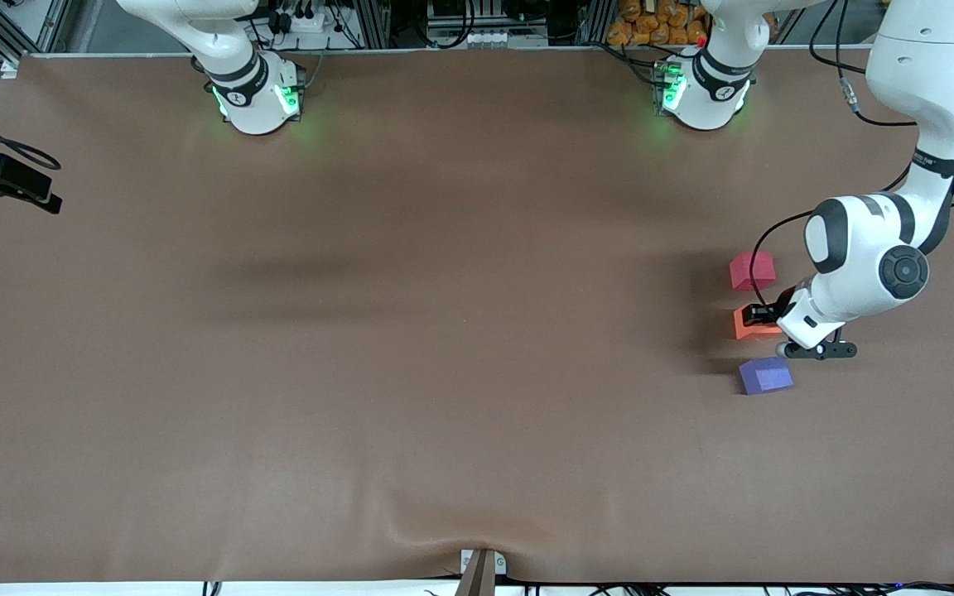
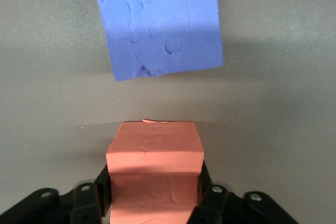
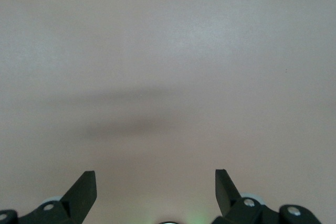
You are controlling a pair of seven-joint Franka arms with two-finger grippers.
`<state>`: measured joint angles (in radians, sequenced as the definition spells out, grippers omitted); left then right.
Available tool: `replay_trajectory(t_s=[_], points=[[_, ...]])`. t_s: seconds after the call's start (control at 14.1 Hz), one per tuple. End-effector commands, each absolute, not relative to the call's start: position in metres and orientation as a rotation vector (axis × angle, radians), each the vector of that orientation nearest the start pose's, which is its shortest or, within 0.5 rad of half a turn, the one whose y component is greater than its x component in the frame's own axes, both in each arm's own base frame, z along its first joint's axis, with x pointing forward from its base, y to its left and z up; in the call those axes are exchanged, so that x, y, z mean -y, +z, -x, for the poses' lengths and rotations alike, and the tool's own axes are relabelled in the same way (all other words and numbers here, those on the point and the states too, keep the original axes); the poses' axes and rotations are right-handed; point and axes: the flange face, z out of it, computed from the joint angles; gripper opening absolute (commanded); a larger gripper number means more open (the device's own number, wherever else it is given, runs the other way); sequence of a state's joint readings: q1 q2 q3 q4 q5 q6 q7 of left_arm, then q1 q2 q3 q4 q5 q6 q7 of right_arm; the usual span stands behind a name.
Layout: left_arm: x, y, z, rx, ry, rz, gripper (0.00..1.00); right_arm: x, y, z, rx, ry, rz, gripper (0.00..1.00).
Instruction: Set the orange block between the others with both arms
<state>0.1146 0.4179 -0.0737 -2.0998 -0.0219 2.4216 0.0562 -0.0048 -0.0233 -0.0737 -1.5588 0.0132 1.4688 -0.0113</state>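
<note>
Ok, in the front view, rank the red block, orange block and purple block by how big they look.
1. purple block, slightly largest, though it lies nearest the camera.
2. red block, nearly alike.
3. orange block, smallest only because the left gripper covers part of it.

The orange block is bright, plain orange, a salmon tone in the left wrist view. One of the others is a pinkish-red cube, the second a purple-blue cube; none carries a pattern. The table is an even brown. The arms are white with dark grey joints, their bases lit green. Both pincers are black.
</note>
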Motion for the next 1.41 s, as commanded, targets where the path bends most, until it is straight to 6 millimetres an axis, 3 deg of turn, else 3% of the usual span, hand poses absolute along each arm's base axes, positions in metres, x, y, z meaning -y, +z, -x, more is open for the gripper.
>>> replay_trajectory(t_s=[0.0,0.14,0.35,0.71,1.13,1.34], points=[[-0.025,0.232,-0.585,-0.013,0.074,3.178,1.0,0.039,0.635,-0.534,-0.119,0.113,3.128,1.0],[-0.031,0.266,-0.596,0.01,0.028,3.174,1.0,0.039,0.635,-0.534,-0.117,0.113,3.129,1.0],[-0.033,0.337,-0.617,0.017,-0.025,3.168,1.0,0.037,0.634,-0.534,-0.112,0.115,3.129,1.0],[-0.032,0.44,-0.632,0.031,-0.122,3.164,1.0,0.038,0.634,-0.534,-0.115,0.113,3.129,1.0],[-0.024,0.538,-0.637,0.027,-0.065,3.162,1.0,0.036,0.632,-0.534,-0.11,0.12,3.129,1.0],[-0.024,0.561,-0.635,0.03,-0.075,3.165,1.0,0.033,0.631,-0.536,-0.1,0.122,3.129,1.0]])
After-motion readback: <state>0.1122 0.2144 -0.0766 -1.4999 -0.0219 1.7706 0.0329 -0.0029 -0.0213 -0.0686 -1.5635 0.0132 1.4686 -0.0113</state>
